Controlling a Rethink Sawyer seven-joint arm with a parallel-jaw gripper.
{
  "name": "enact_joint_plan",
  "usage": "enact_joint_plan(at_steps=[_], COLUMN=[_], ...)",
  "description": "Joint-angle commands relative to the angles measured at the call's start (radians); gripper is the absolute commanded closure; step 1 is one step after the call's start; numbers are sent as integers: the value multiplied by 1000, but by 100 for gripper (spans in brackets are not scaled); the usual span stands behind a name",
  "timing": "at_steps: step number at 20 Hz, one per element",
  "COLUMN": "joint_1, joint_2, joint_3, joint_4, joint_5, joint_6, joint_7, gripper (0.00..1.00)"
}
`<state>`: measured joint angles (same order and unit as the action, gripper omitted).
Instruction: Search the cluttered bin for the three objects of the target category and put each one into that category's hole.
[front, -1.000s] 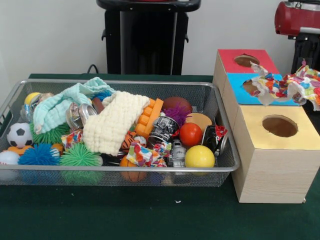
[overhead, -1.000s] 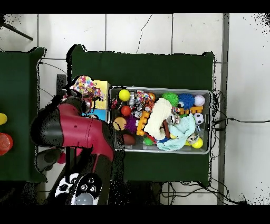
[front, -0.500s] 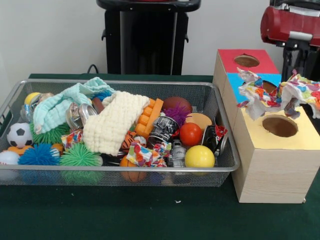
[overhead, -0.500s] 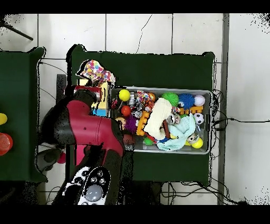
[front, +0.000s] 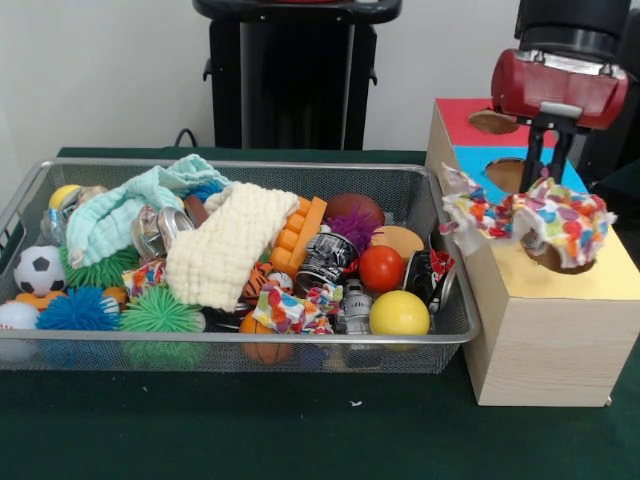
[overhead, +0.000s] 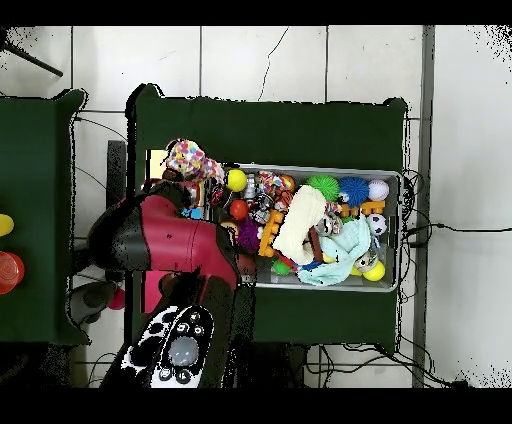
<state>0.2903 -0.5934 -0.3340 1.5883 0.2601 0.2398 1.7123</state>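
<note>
My gripper (front: 545, 196) hangs from the red arm over the wooden box and is shut on a confetti-patterned cloth (front: 535, 215). The cloth droops over the yellow section (front: 600, 285) and covers most of its round hole (front: 562, 263). Behind it lie the blue section (front: 478, 166) and the red section (front: 455, 115), each with its own hole. In the overhead view the same cloth (overhead: 190, 160) shows just left of the wire bin (overhead: 310, 168). Inside the bin lie a cream knitted cloth (front: 225, 250), a mint cloth (front: 125, 205) and a second confetti cloth (front: 290, 310).
The bin (front: 250, 340) also holds several balls, spiky toys, cans and orange bricks. A yellow ball (front: 399, 313) and a red ball (front: 381, 268) rest near its right end. The box stands close against the bin's right side.
The arm has carried the confetti cloth from above the blue section forward and down, so it now hangs over the yellow hole. Nothing in the bin has moved.
</note>
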Motion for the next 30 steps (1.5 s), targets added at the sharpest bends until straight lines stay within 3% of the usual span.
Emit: enact_joint_plan(at_steps=[1,15,21,30], joint_1=[-38,-27,-9,-65], joint_2=[36,-56,-56,4], joint_3=[109,143,120,190], joint_4=[5,77,14,96], joint_5=[63,191,156,160], joint_6=[408,487,359,185], joint_7=[224,258,213,181], gripper=[100,100,100,100])
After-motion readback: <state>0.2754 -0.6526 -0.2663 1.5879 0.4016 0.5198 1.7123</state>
